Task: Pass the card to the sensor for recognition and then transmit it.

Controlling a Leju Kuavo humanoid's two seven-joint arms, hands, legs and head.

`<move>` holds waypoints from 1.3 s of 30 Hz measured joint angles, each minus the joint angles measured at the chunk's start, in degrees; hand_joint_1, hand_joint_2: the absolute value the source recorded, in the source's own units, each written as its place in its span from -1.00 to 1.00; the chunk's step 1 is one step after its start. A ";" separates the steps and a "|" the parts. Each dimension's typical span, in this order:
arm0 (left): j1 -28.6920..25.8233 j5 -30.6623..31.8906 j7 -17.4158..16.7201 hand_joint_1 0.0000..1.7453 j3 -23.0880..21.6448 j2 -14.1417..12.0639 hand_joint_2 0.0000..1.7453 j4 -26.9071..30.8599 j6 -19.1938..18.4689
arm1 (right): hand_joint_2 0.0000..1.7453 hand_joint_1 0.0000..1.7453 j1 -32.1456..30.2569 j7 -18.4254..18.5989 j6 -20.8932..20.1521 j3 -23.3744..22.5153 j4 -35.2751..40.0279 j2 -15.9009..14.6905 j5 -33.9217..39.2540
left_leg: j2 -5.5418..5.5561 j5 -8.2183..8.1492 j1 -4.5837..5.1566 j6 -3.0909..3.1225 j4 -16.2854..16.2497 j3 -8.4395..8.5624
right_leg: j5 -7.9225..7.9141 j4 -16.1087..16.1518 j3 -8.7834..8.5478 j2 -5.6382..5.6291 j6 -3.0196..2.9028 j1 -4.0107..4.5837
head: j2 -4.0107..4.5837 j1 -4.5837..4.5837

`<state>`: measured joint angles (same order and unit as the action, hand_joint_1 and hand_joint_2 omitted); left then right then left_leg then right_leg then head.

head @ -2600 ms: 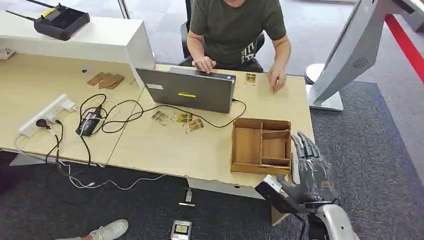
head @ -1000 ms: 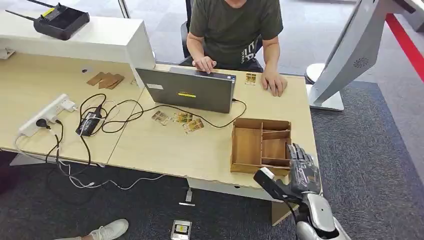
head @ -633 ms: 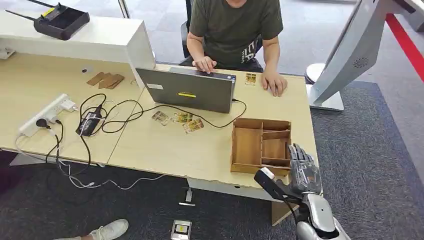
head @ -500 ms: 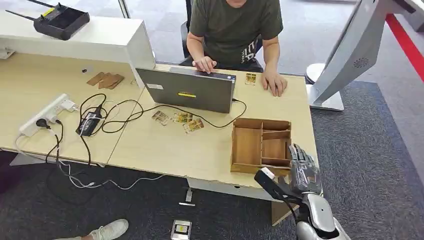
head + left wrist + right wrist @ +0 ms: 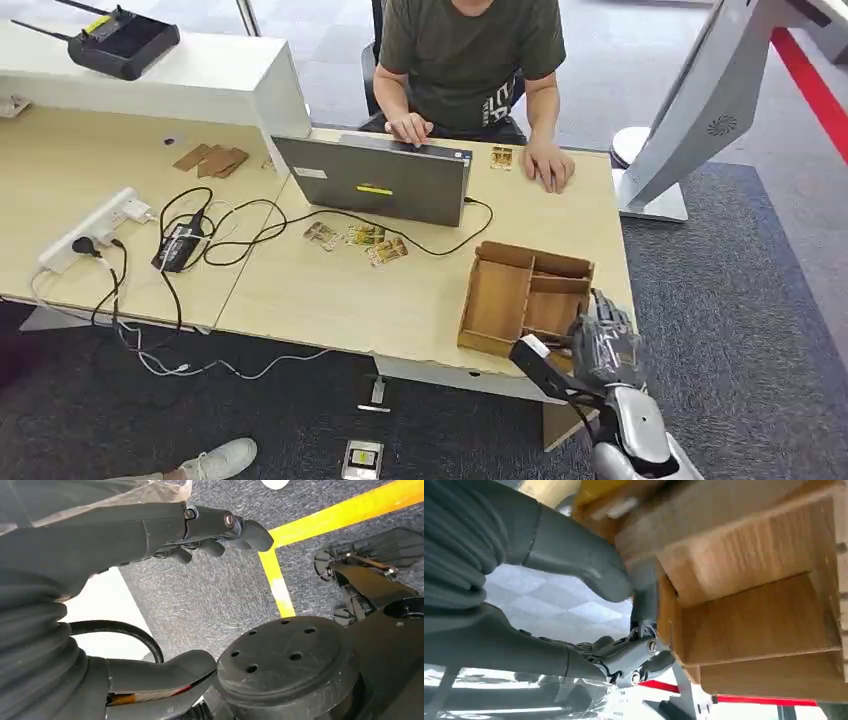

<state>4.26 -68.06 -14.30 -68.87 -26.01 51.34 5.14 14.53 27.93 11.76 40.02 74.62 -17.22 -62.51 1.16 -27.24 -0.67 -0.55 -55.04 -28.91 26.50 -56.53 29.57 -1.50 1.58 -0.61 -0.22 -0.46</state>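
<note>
The robot's right hand [image 5: 603,345] is gripping the wooden tray [image 5: 500,295] at the corner nearest the robot, thumb and fingers [image 5: 644,660] closing on its wall, and the tray is sitting skewed on the desk [image 5: 400,300], close to the desk's edge. The left hand [image 5: 210,527] is hanging over the carpet with its fingers loosely curled and apart, holding nothing. Several cards [image 5: 365,240] are lying just in front of the laptop [image 5: 375,180], away from the tray, and another card [image 5: 500,157] is lying behind the laptop beside the person's hand [image 5: 550,168]. That person [image 5: 465,60] is sitting behind the laptop.
</note>
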 joint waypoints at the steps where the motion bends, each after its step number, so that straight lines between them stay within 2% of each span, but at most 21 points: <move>1: -0.01 0.02 0.09 -1.00 -0.02 0.00 1.00 -0.07 -0.07 | 1.00 0.98 -0.05 0.15 -0.29 -0.20 0.71 -0.04 -0.60 | 0.00 0.00 0.00 0.00 0.00 0.00 | 0.00 0.00 0.01 0.00 0.00 0.00 | 0.00 0.00; 18: 0.15 0.17 0.46 -1.00 -0.31 0.02 1.00 -0.48 -0.57 | 1.00 0.94 -0.22 0.63 -2.08 -2.30 12.31 -0.83 -4.11 | 0.00 0.00 0.00 0.00 0.00 0.02 | 0.00 0.00 0.00 -0.01 0.00 0.00 | 0.00 0.00; 35: 0.15 -0.20 0.53 -1.00 -0.33 0.02 1.00 -0.48 -0.57 | 1.00 0.90 -1.04 0.50 -1.97 -2.89 16.38 -1.05 -4.46 | 0.00 0.00 0.00 0.00 0.00 0.02 | 0.00 0.00 0.00 -0.01 0.00 0.00 | 0.00 0.00; 36: 0.15 -0.17 0.53 -1.00 -0.33 0.02 1.00 -0.48 -0.57 | 1.00 0.34 -1.09 0.50 -1.97 -2.91 16.55 -1.09 -4.46 | 0.00 0.00 0.00 0.00 0.00 0.02 | 0.00 0.00 0.00 -0.01 0.00 0.00 | 0.00 0.00; 37: 0.15 -0.17 0.53 -1.00 -0.33 0.02 1.00 -0.48 -0.57 | 1.00 -1.00 -1.09 0.50 -1.97 -2.93 16.62 -1.09 -4.46 | 0.00 0.00 0.00 0.00 0.00 0.02 | 0.00 0.00 -0.01 -0.01 0.00 0.00 | 0.00 0.00; 39: 0.15 -0.20 0.53 -1.00 -0.33 0.02 1.00 -0.48 -0.57 | 1.00 -1.00 -1.15 0.50 -1.97 -3.10 16.75 -1.09 -4.46 | 0.00 0.00 0.00 0.00 0.00 0.03 | 0.00 0.00 0.00 -0.01 0.00 0.00 | 0.00 0.00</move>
<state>4.41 -68.26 -13.77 -69.20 -25.99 50.86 4.57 13.38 28.44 9.79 36.92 91.36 -18.32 -66.97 1.16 -27.24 -0.67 -0.56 -55.04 -28.89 26.50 -56.53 29.57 -1.51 1.58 -0.61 -0.22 -0.46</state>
